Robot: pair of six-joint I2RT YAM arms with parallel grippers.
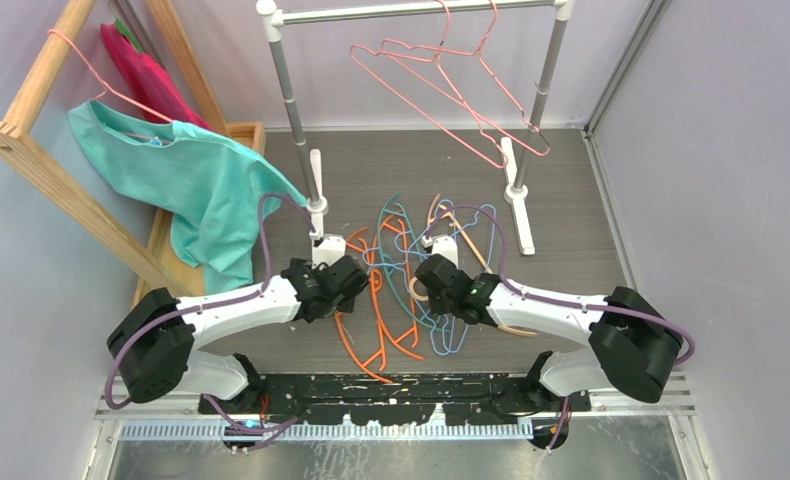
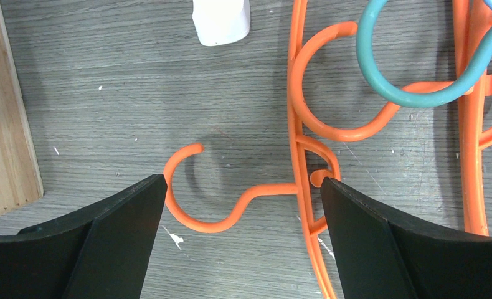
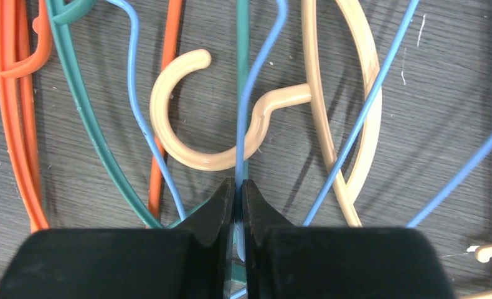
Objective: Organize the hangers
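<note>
The right tool (image 3: 238, 193) pinches a blue wire hanger (image 3: 238, 168), its wire running straight ahead from the tips across the table (image 2: 106, 93). The left tool (image 2: 242, 182), spread, straddles an orange hook (image 2: 207, 228) lying crosswise just ahead.

No lettering, label, brand mark, number or sign can be read anywhere in the overhead view. Neither wrist view shows any legible marking.
</note>
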